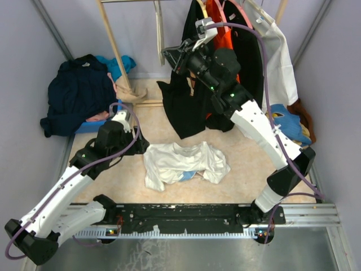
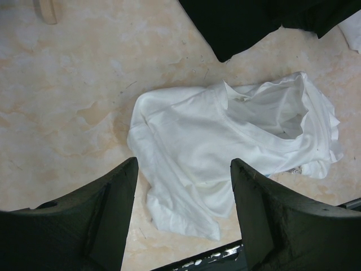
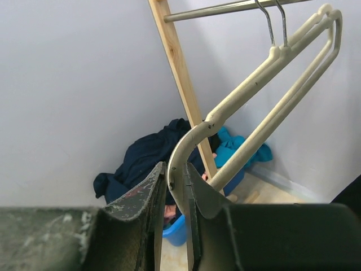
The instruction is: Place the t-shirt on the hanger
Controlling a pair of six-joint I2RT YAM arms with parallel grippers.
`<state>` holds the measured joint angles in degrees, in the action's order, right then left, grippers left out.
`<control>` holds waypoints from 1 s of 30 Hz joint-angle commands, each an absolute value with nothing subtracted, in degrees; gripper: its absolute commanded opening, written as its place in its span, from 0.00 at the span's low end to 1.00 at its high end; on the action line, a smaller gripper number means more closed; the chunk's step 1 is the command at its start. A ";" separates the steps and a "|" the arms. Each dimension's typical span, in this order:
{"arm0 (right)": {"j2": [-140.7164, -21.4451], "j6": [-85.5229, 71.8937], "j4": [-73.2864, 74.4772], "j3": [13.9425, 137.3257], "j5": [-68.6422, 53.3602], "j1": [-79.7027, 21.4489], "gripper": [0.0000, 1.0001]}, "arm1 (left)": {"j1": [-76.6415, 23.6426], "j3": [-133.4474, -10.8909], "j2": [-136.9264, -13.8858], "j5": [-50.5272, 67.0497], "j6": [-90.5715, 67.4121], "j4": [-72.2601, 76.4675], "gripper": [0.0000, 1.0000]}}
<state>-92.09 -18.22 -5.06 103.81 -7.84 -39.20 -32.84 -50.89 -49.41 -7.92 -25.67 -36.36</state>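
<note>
Tabletop (image 2: 67,101): t-shirt (image 1: 184,164) lies crumpled at ctr, long axis L–R in top view, neck opening twd far side. Hanger (image 3: 254,84): hook up on rail (image 3: 225,8), long axis slanting down-left in R wrist view. R tool (image 3: 176,172) clenched on hanger's lower corner. L tool (image 2: 183,164) released, above t-shirt.

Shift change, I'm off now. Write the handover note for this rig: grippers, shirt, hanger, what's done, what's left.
Grippers: the left gripper is open and hangs above the t-shirt, holding nothing. The right gripper is shut on the end of the hanger.
Things: the t-shirt lies crumpled on the table. The hanger is hooked on the rail.
Done: hanger gripped.
Left: unhook the hanger, pick up the t-shirt, dress it onto the hanger.
</note>
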 commanded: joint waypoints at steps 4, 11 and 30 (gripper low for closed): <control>-89.47 -17.87 -7.82 103.89 -7.19 -38.56 0.16 | -32.70 -52.48 -49.49 -7.06 -25.70 -36.16 0.72; -91.03 -17.58 -6.43 106.16 -8.16 -38.22 0.22 | -32.70 -52.61 -49.49 -7.29 -25.59 -36.03 0.72; -107.41 -7.83 10.94 128.99 14.88 -48.18 0.45 | -32.69 -52.69 -48.20 -8.32 -25.21 -36.36 0.73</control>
